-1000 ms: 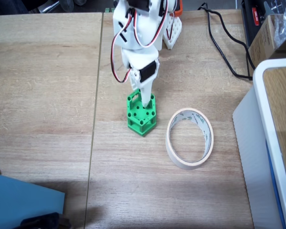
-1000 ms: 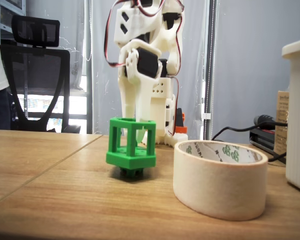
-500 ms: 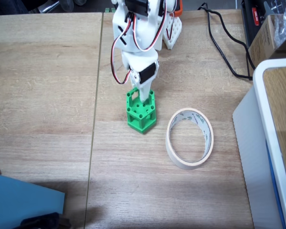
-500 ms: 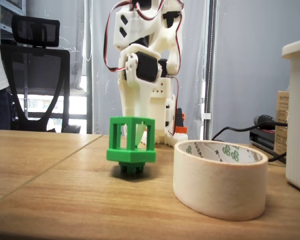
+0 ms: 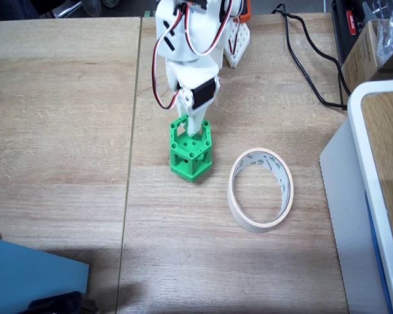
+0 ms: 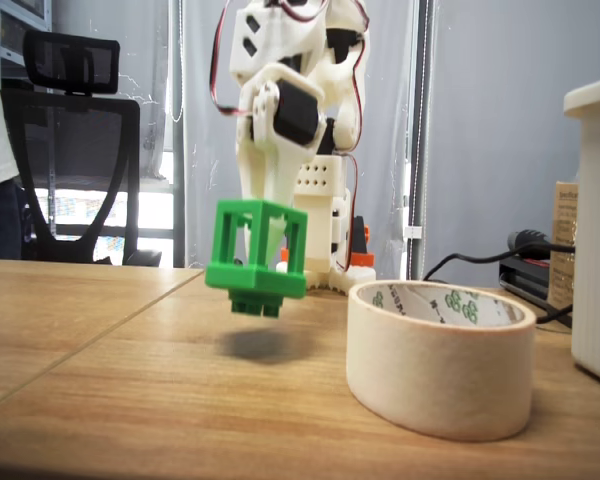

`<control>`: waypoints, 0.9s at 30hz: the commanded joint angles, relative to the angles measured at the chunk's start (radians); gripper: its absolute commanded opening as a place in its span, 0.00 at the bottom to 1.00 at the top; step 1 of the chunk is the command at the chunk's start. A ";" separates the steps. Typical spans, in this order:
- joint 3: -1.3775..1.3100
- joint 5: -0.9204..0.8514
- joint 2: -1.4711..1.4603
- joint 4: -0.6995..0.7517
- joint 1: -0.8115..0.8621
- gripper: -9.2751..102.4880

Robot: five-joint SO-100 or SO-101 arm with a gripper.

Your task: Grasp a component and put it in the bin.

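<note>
In the low fixed view the component [image 6: 257,258] hangs clear of the bench [image 6: 100,380], slightly tilted, with the pincer [image 6: 267,235] reaching down into it from above. The bin [image 6: 440,357] lies flat on the bench to its right, apart from it. In the fixed view from above the component [image 5: 190,150] sits left of the bin [image 5: 261,190], the arm's base behind it, a cable [image 5: 309,65] behind the bin and a box [image 5: 370,196] at the right edge
</note>
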 commanded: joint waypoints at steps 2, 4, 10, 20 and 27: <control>-0.037 0.009 0.104 -0.006 -0.014 0.08; -0.072 0.009 0.117 -0.006 -0.015 0.08; -0.265 0.011 0.086 -0.006 -0.098 0.08; -0.428 0.012 -0.144 -0.006 -0.399 0.08; -0.431 0.012 -0.255 -0.006 -0.514 0.08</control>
